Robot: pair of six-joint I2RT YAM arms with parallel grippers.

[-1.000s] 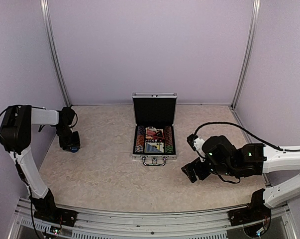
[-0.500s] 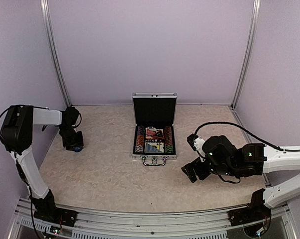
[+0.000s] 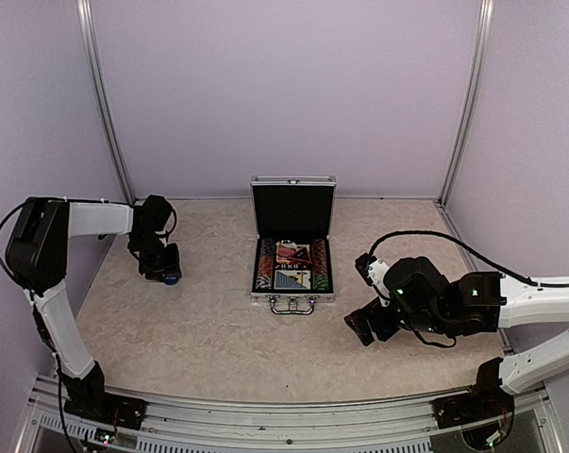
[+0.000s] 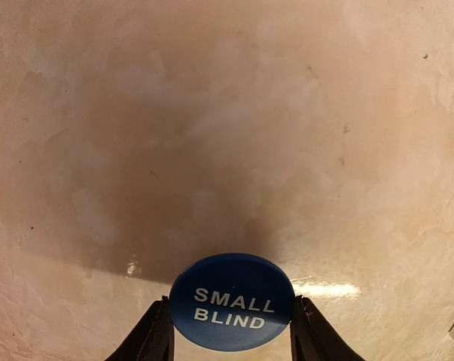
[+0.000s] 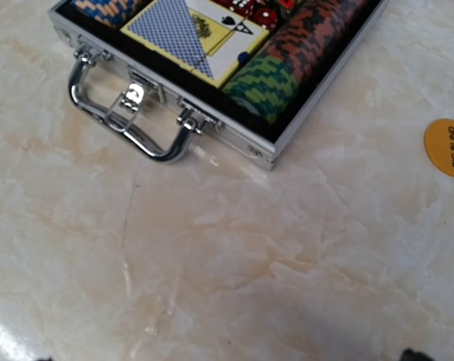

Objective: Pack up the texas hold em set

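Gripping a blue disc (image 4: 232,301), the left hand (image 3: 164,271) sits left of the open case (image 3: 292,212) on the bench (image 3: 209,330). Right hand (image 3: 364,327) is spread apart, empty.

From above and behind, the top camera took in the whole desk (image 3: 209,321). The left wrist camera hung close over it; the right wrist's faced the aluminium case (image 5: 234,141), also seen from above.

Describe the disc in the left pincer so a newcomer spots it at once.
From the open silver case mid-table, look left to the left pincer. It grips a round blue disc lettered SMALL BLIND in white; the other disc in view is orange, reading BIG BLIND.
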